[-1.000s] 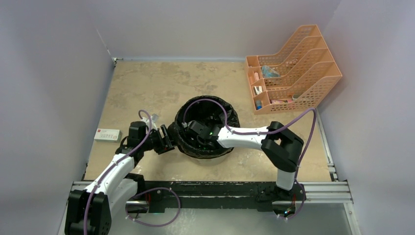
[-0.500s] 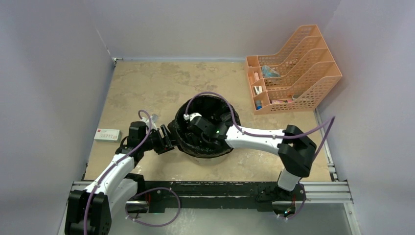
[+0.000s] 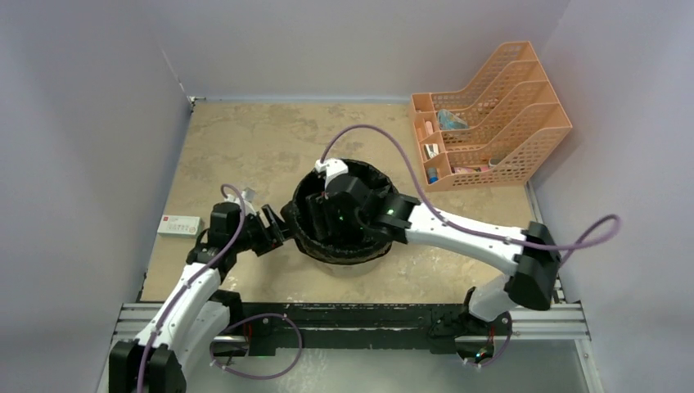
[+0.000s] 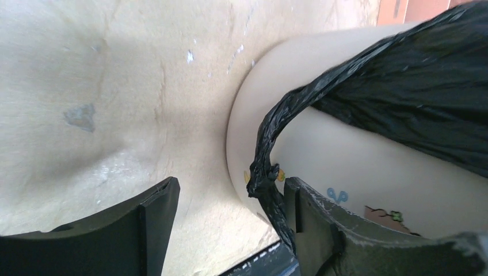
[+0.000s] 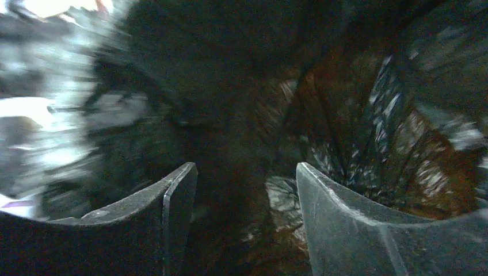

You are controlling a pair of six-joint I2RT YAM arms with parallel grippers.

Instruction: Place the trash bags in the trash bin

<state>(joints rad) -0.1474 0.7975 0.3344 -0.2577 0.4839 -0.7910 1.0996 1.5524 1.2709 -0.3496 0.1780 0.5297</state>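
The trash bag [image 3: 372,192] is black glossy film lining the trash bin [image 3: 348,263] and folded over its rim. Only a strip of cream wall shows below it. My right gripper [image 3: 331,219] reaches down inside the bag-lined bin. Its jaws [image 5: 246,169] are open, with dark crinkled film [image 5: 357,132] all round and nothing between them. My left gripper [image 3: 277,230] is open at the bin's left side. In the left wrist view a twisted bag handle [image 4: 266,172] hangs down the cream bin wall [image 4: 357,155], just inside the right finger [image 4: 322,224] of the open gripper [image 4: 231,187].
An orange mesh desk organiser [image 3: 483,115] stands at the back right. A small white and red box [image 3: 180,224] lies at the table's left edge beside the left arm. Walls close in on the left, back and right. A metal rail [image 3: 360,315] runs along the front.
My right arm stretched out: its elbow swung right and its wrist rose higher over the bin, pointing down into the bag. My left gripper shifted slightly along the bin's left side.
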